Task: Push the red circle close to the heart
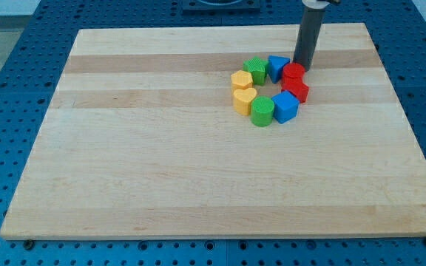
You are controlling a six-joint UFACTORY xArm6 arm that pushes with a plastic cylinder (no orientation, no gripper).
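The blocks form a ring in the upper right-centre of the wooden board [161, 162]. The red circle [293, 72] sits at the ring's upper right. The yellow heart [244, 100] sits on the ring's left side, below a yellow block [241, 80]. My tip [302, 68] stands just above and right of the red circle, touching or nearly touching it. A red block [296, 91] lies right below the red circle.
The ring also holds a green block [255, 70] and a blue block [276, 66] at the top, a green block [262, 111] and a blue block [285, 108] at the bottom. The board lies on a blue perforated table [6, 74].
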